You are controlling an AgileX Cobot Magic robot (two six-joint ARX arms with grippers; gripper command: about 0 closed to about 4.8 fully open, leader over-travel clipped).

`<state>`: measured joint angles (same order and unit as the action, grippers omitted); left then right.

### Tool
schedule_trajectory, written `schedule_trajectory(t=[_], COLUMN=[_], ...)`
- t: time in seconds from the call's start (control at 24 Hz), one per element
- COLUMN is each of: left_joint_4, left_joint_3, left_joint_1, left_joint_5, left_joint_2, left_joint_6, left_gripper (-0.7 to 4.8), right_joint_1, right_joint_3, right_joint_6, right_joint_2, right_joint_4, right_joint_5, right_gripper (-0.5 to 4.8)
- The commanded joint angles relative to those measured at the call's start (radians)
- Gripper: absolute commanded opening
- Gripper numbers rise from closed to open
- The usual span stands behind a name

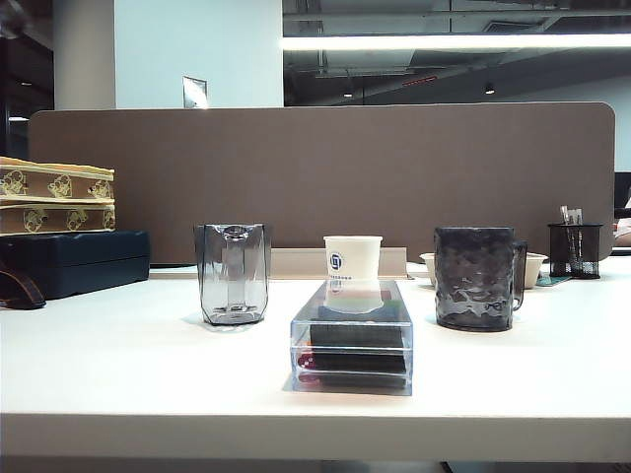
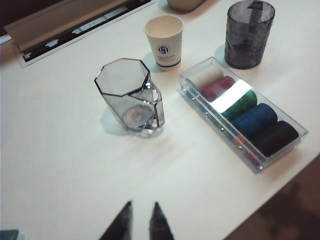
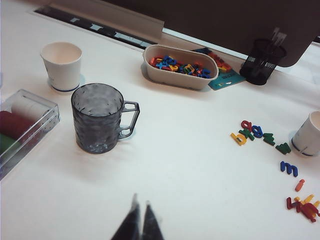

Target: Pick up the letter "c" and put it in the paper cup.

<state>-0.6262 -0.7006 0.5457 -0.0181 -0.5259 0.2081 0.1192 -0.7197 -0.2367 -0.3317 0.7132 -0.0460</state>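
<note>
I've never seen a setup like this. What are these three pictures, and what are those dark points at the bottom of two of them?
It is a two-armed robot. One camera faces the table; the other two ride on the wrists. The dark points are each arm's tool: the left tool, slightly apart, and the right tool, nearly closed. Both hold nothing. On the table stand a paper cup, a clear grey glass, a dark mug and a clear box of chips. Coloured letters lie loose beside the mug; which is the red "c" is unclear.

Upright white paper cup (image 1: 352, 260) with blue logo stands empty on the table.
</note>
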Motion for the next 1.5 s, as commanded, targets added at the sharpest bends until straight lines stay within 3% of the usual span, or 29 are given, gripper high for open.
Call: schedule_trajectory(t=[0.04,0.38,0.54,1.0,1.5], left_joint_4=[-0.034,-0.139,-0.158,-0.164,0.089], left_joint_3=[0.012,0.014,0.015,0.017,0.214], left_joint_1=[0.000,0.000,0.000,0.000,-0.002], left_joint_5=[-0.001,0.000,-0.001,-0.001,0.045], left_joint_2=[0.040,0.066,0.066,0.058,0.211], left_joint_6=[-0.006,-0.006,-0.006,-0.008,-0.052], left_gripper=[0.51,0.47,-0.06,-0.05,-0.05], right_joint_1=[0.000,0.029,0.035,0.035,0.035], right_joint_3=[-0.004,-0.004,-0.003,-0.002,0.016], right_joint_6=[0.000,0.000,-0.007,-0.005,0.001], right_joint_2=[-0.001,-0.002,-0.002,-0.004,0.007], right_joint_4=[-0.004,0.008,0.040,0.046,-0.006], right_joint_5=[-0.002,-0.001,0.003,0.002,0.002], right_gripper=[0.16,0.11,0.09,0.35,0.30])
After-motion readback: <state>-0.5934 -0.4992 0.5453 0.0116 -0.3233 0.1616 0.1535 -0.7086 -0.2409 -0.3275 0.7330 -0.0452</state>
